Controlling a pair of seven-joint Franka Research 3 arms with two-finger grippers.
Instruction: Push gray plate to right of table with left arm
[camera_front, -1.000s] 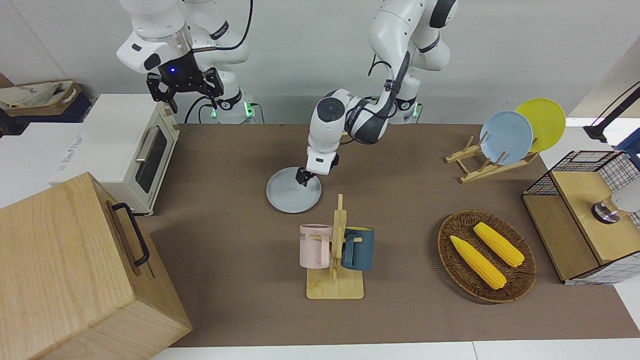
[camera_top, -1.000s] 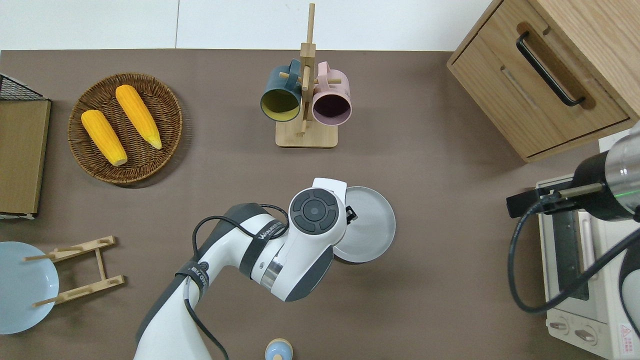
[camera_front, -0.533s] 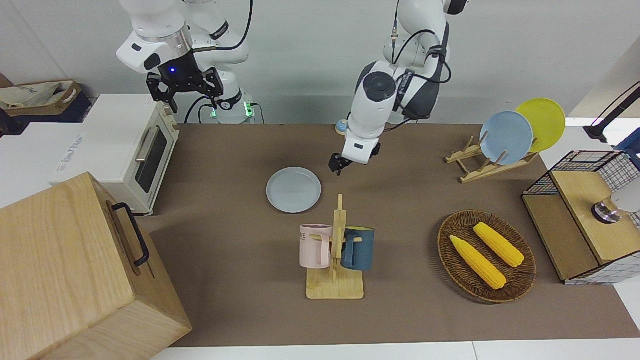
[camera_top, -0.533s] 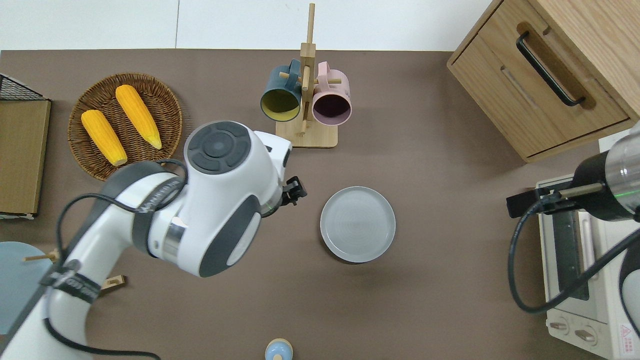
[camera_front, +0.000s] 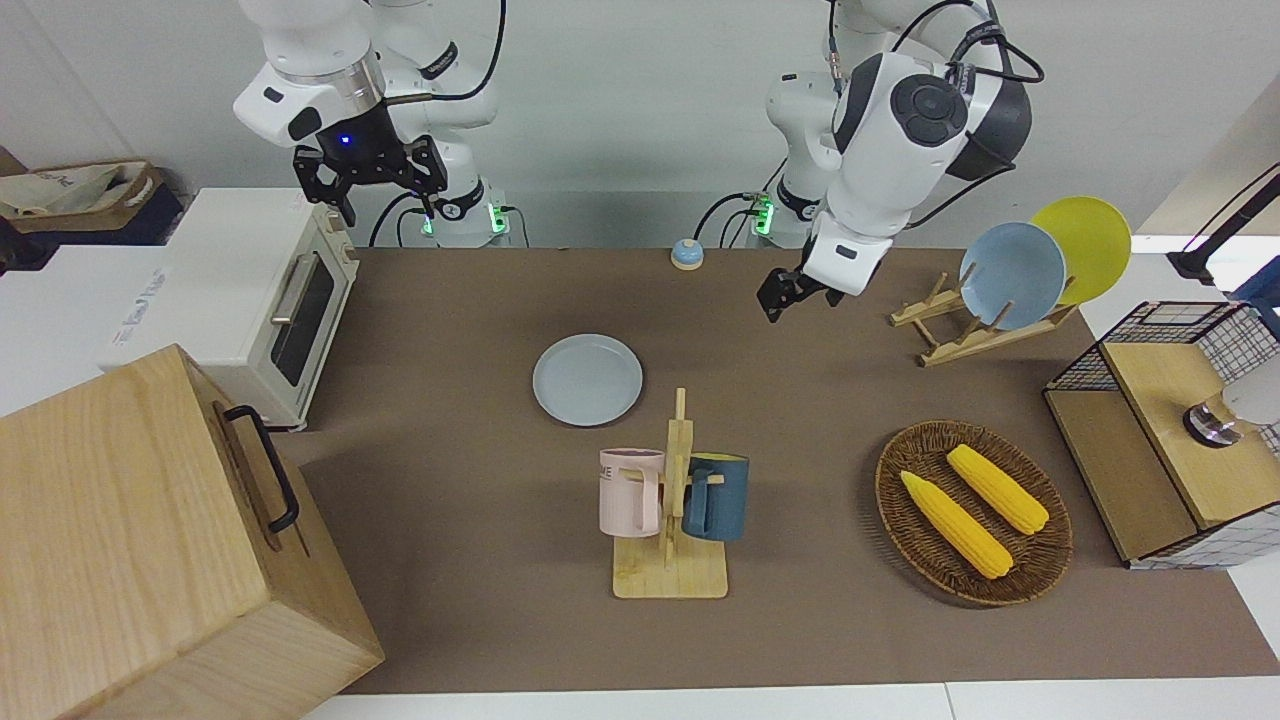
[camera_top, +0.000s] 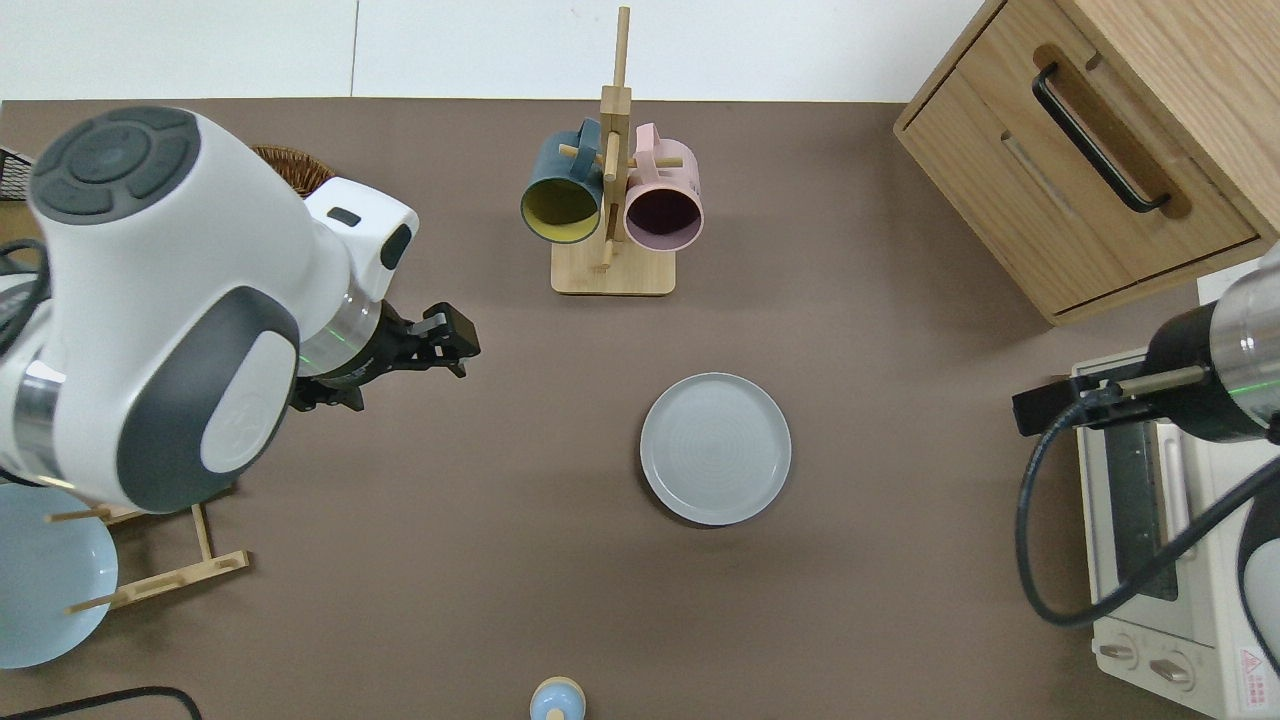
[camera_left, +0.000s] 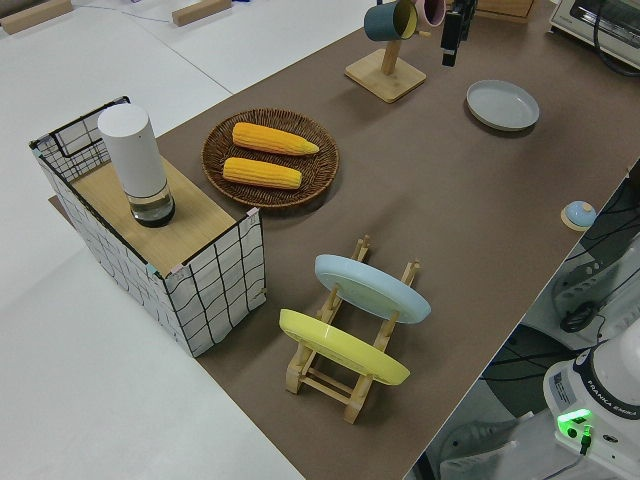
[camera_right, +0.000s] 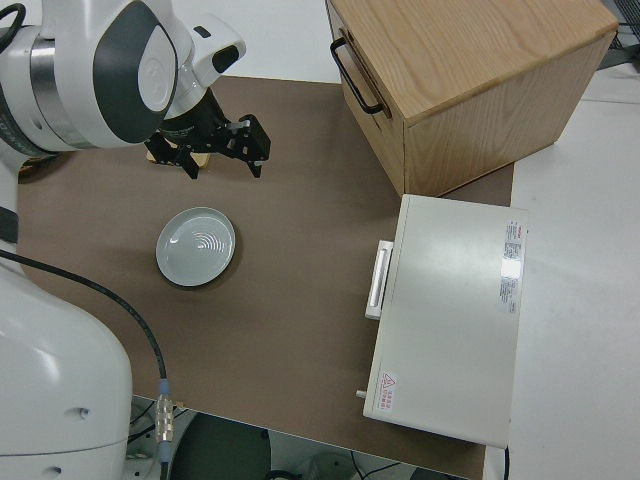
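Brown matte table (camera_front: 450, 520) carries a round pale gray plate (camera_front: 587, 380) lying flat near its middle, untouched by either arm. Taking that gray plate as the landmark: the wooden mug stand (camera_front: 672, 540) with a pink mug (camera_front: 630, 492) and a dark teal mug (camera_front: 716, 497) stands just farther from the robots than it; the white toaster oven (camera_front: 255, 300) sits well apart toward the right arm's end of the table, with the big wooden drawer box (camera_front: 150, 540) farther out from the robots at that same end. The left gripper (camera_top: 445, 345) of the white left arm (camera_front: 900, 130) hangs in the air well apart from the plate, over bare tabletop toward the left arm's end, and its fingers are spread apart. At that end too lie the round wicker tray (camera_front: 975, 512) with two yellow corn cobs (camera_front: 955, 524) and the wooden rack (camera_front: 975, 325) holding a sky-blue plate (camera_front: 1012, 275) and a yellow plate (camera_front: 1085, 245). The right arm is parked, its gripper (camera_front: 368, 180) with fingers spread apart.
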